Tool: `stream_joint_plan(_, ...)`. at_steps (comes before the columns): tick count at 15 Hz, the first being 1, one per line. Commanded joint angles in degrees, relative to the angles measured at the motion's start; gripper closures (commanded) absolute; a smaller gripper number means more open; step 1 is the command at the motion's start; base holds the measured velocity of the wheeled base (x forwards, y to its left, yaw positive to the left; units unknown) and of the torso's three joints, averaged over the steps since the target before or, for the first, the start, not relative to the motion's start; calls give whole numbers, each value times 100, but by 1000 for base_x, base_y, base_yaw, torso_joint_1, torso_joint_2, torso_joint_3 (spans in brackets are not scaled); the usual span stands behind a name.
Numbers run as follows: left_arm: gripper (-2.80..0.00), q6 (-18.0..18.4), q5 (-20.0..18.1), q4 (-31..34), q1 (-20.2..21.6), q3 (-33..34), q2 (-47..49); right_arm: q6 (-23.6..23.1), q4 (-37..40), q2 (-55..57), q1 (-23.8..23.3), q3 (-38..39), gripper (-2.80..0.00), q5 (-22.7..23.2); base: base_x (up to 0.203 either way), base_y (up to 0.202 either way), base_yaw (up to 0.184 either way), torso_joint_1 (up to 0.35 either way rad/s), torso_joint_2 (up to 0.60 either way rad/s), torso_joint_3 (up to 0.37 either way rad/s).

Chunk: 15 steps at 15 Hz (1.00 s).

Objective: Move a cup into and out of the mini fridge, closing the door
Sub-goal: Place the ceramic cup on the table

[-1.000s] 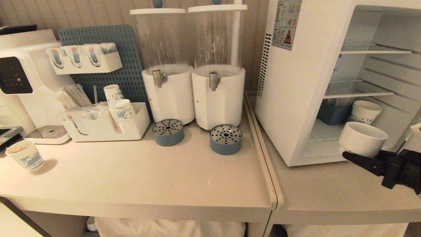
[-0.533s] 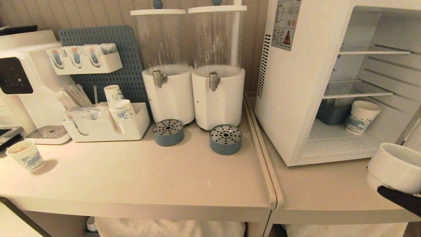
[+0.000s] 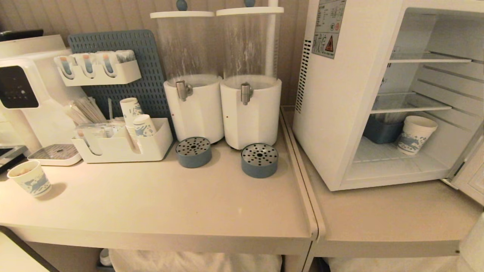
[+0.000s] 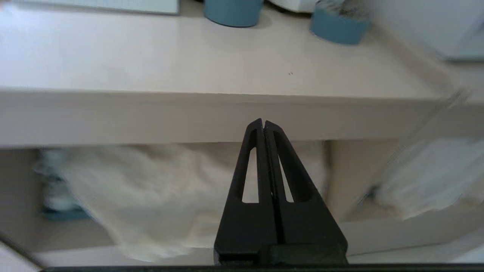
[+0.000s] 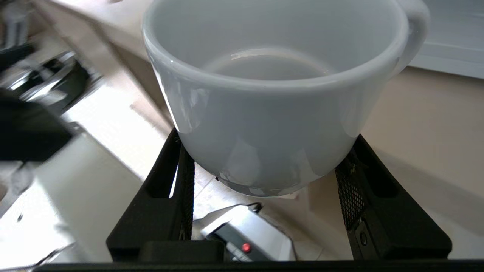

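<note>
Right claw (image 5: 264, 189) grips the cup (image 5: 270, 105) low on its base, held clear of the desk (image 5: 427, 124). Glazed ceramic: rigid, weighty, slippery, breakable. Left claw (image 4: 263, 126) shut, empty

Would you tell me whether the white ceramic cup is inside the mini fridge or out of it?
Out: the cup sits clamped in the right gripper, outside the mini fridge.

A: what's the room like?
B: warm dim light, ribbed beige wall (image 3: 94, 15) at the back, two pale tables (image 3: 159, 204) butted together, white cloth (image 3: 196, 262) bunched underneath. No hand showing from the head view.
</note>
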Motion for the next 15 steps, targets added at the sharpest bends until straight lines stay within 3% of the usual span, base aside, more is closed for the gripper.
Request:
stream_joint_plan(1, 0, 450, 92, 2, 2, 0, 7, -2, 659, -731, 294, -316, 0, 27, 0, 0, 0, 0, 0, 0)
stream_joint_plan(3, 0, 392, 157, 1, 2, 0, -2, 11, 1370, -1253, 754, -634, 0, -18, 0, 0, 0, 0, 0, 0)
stream_joint_plan(5, 0, 121, 148, 1, 2, 0, 7, -10, 1749, -1584, 908, -718, 0, -260, 0, 0, 0, 0, 0, 0)
stream_joint_plan(7, 0, 107, 148, 1, 2, 0, 7, 14, 1739, -1587, 917, -767, 0, -427, 0, 0, 0, 0, 0, 0)
stream_joint_plan(10, 0, 98, 139, 1, 2, 0, 7, 24, 2100, -1583, 925, -1174, 0, 195, 0, 0, 0, 0, 0, 0)
stream_joint_plan(12, 0, 63, 122, 1, 2, 0, 7, -1, 2607, -1585, 925, -1510, 0, 338, 0, 0, 0, 0, 0, 0)
stream_joint_plan(15, 0, 2, 95, 1, 2, 0, 7, 40, 2765, -1703, 1551, -1702, 0, 244, 0, 0, 0, 0, 0, 0)
